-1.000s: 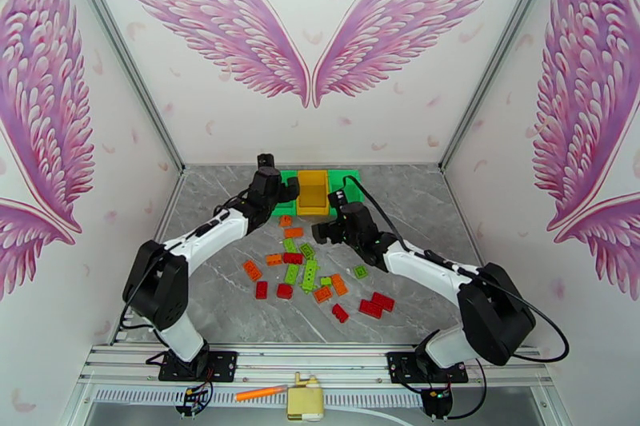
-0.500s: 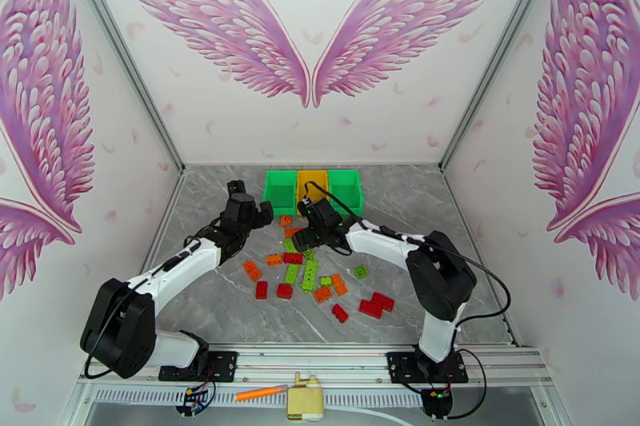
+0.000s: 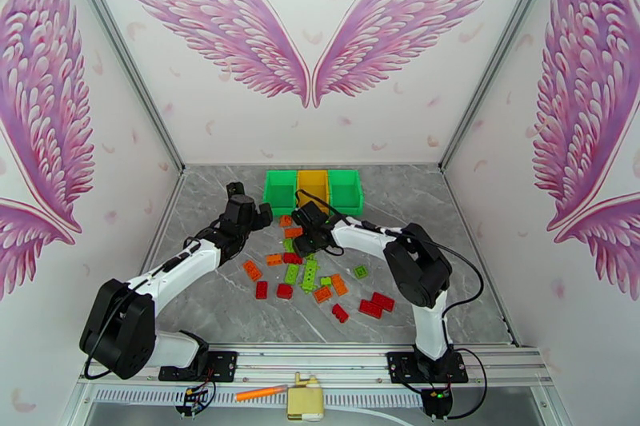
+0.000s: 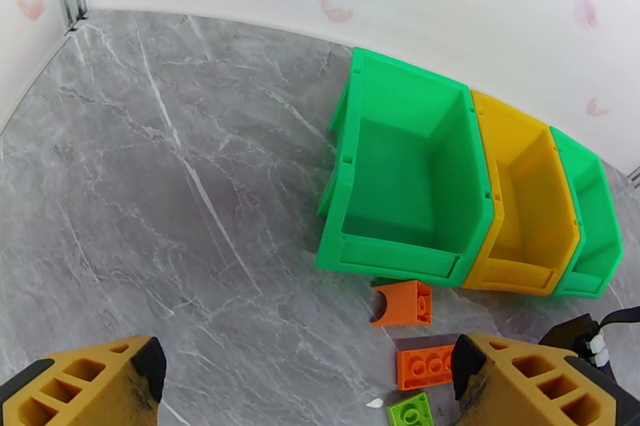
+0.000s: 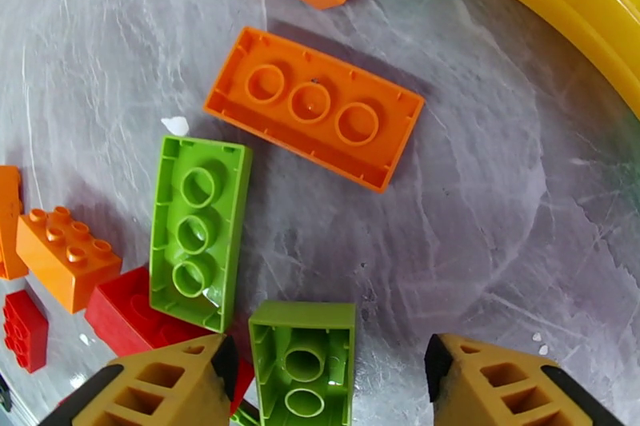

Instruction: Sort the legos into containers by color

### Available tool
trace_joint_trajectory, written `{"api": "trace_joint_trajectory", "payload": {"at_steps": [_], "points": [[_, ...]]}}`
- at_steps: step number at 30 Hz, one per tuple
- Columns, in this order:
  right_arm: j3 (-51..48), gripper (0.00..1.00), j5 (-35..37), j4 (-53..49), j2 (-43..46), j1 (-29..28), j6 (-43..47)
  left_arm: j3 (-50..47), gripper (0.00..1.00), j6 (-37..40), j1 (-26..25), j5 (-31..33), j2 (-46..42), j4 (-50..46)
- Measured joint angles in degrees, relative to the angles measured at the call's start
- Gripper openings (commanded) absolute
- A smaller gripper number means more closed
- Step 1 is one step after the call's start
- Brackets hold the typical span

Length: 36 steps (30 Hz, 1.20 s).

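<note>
Left arm has drawn back to the left of the bins, right arm is down at the legos point(image 3: 309, 274) scattered on the bench point(image 3: 448, 260), none visibly sorted; left pincer point(image 4: 306, 360) gapes empty, right pincer point(image 5: 330, 352) straddles a light-green brick point(image 5: 302, 360), jaws apart.

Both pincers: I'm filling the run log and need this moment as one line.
right pincer: open around light green brick | left pincer: open, empty
</note>
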<state>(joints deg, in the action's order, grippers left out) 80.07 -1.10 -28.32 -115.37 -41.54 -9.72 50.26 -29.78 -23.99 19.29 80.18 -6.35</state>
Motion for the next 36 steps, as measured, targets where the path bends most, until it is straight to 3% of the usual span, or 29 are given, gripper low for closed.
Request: {"api": "trace_joint_trajectory", "payload": {"at_steps": [6, 20, 23, 28, 36], "points": [[0.92, 0.56, 0.0, -0.5, -1.09, 0.0, 0.04, 0.0, 0.99, 0.0, 0.0, 0.0, 0.0, 0.0], [2.08, 0.29, 2.69, -2.29, -2.27, 0.0, -1.27, -0.5, 0.99, 0.04, -0.02, -0.07, 0.0, 0.24], [0.76, 0.27, 3.34, -1.36, -1.25, 0.0, -1.44, -0.81, 0.99, 0.28, -0.02, -0.15, -0.02, 0.59], [-3.91, 0.28, 5.53, 2.29, 3.56, 0.0, -1.9, -3.52, 0.99, 2.03, -0.24, -1.11, -1.25, 3.1], [-14.34, 0.28, 9.99, 17.2, 18.36, 1.44, -2.93, -8.94, 0.99, 9.4, -4.76, -5.07, -9.7, 10.25]]}}
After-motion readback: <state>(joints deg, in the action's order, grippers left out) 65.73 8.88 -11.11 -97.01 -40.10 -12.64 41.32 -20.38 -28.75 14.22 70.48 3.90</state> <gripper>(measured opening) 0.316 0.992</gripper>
